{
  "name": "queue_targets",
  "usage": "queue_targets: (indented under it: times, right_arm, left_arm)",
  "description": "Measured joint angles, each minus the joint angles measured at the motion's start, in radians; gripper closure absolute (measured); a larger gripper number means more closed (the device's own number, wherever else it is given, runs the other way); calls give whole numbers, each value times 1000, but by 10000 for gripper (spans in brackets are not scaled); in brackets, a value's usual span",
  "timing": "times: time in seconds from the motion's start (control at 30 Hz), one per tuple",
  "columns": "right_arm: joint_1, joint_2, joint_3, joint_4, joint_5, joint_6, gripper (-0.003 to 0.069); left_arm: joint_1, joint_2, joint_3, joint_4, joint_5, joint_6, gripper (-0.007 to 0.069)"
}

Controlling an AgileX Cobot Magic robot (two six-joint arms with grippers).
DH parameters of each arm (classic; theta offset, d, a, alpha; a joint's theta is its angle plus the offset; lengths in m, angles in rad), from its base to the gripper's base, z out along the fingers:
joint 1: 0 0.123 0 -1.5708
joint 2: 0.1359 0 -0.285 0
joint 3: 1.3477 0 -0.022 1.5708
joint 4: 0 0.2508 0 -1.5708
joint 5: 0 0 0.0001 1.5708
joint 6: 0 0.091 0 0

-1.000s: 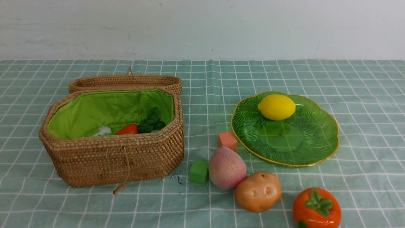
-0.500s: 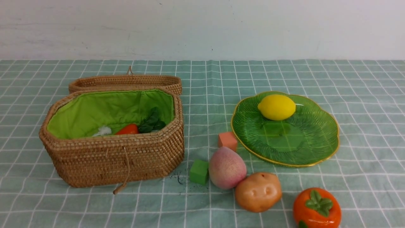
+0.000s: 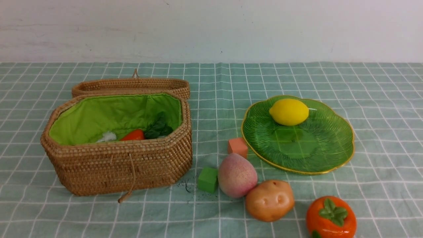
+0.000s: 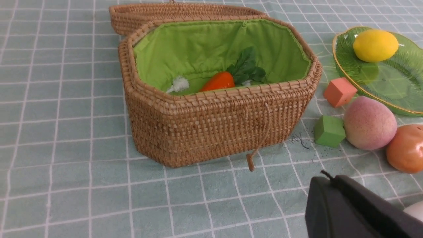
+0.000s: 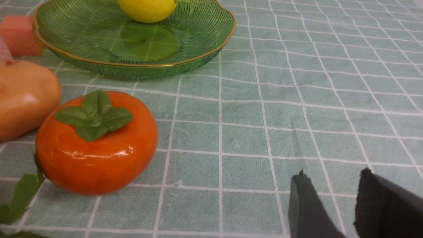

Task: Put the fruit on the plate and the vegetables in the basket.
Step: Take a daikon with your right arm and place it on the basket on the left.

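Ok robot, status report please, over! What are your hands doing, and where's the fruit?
Left gripper shut, right gripper open, empty. Lemon on plate; peach and persimmon on the cloth. Potato outside basket, against peach; green cube beside it.

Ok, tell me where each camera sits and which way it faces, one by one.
Front: between the arms, facing forward over the basket and plate; no robot part shows.
Left wrist: on the left arm, facing the basket; the shut left end effector shows.
Right wrist: on the right arm, facing the persimmon and plate; the open right end effector shows.
Shared: both wrist views show the lemon and potato.
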Motion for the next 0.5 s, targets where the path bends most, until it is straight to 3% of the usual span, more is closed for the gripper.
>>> queue_targets:
  times: [0.23, 0.5]
  right_arm:
    - [0, 0, 0, 0, 0, 0, 419]
    - [0, 0, 0, 0, 0, 0, 419]
  left_arm:
    - [19, -136, 147, 110, -186, -30, 637]
    - [268, -363, 463, 83, -373, -102, 633]
